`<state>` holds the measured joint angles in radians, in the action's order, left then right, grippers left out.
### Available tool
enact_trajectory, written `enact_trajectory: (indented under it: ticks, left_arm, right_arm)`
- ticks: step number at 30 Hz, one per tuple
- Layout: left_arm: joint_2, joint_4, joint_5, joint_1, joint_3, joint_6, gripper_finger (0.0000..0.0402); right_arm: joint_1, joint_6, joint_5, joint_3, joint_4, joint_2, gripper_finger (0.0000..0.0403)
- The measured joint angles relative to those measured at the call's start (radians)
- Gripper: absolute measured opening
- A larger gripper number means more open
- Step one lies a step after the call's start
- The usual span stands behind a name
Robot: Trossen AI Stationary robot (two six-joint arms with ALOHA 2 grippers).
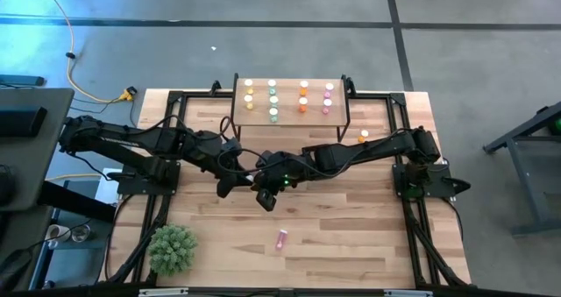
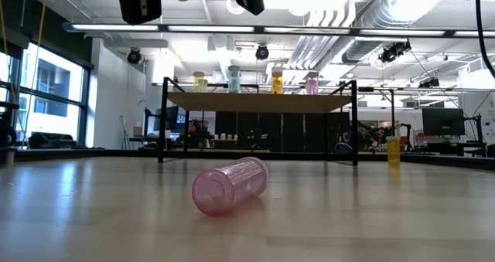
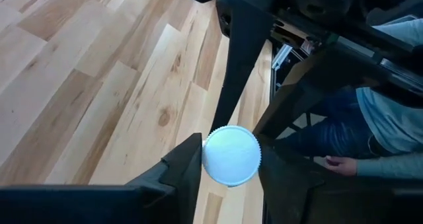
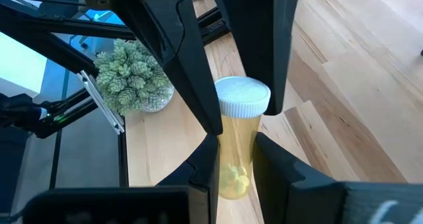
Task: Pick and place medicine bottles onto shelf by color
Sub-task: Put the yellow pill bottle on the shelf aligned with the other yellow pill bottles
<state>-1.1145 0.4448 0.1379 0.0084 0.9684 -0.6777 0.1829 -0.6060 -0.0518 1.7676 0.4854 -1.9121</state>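
Mid-table, the left end effector (image 3: 228, 168) and right end effector (image 4: 234, 158) meet, both clamped on one yellow bottle (image 4: 239, 141); a mistimed release could drop it. The shelf (image 1: 291, 122) stands at 12 o'clock; a pink bottle (image 1: 281, 239) lies at 6 o'clock.

Bottles (image 1: 273, 99) on shelf (image 1: 290, 117)

A pink bottle (image 2: 229, 186) lies on its side before the shelf (image 2: 259, 102) holding several bottles.
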Motion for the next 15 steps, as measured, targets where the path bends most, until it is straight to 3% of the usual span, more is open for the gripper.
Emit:
enact_trajectory:
  ticks: [5, 15]
  left_arm:
    - [0.0, 0.0, 0.0, 0.0, 0.0, 0.0, 0.0113]
    - [0.0, 0.0, 0.0, 0.0, 0.0, 0.0, 0.0116]
  right_arm:
    - [-0.004, 0.0, 0.001, 0.0, 0.001, 0.0, 0.0056]
    - [-0.006, -0.009, 0.001, 0.0, -0.003, 0.0, 0.0056]
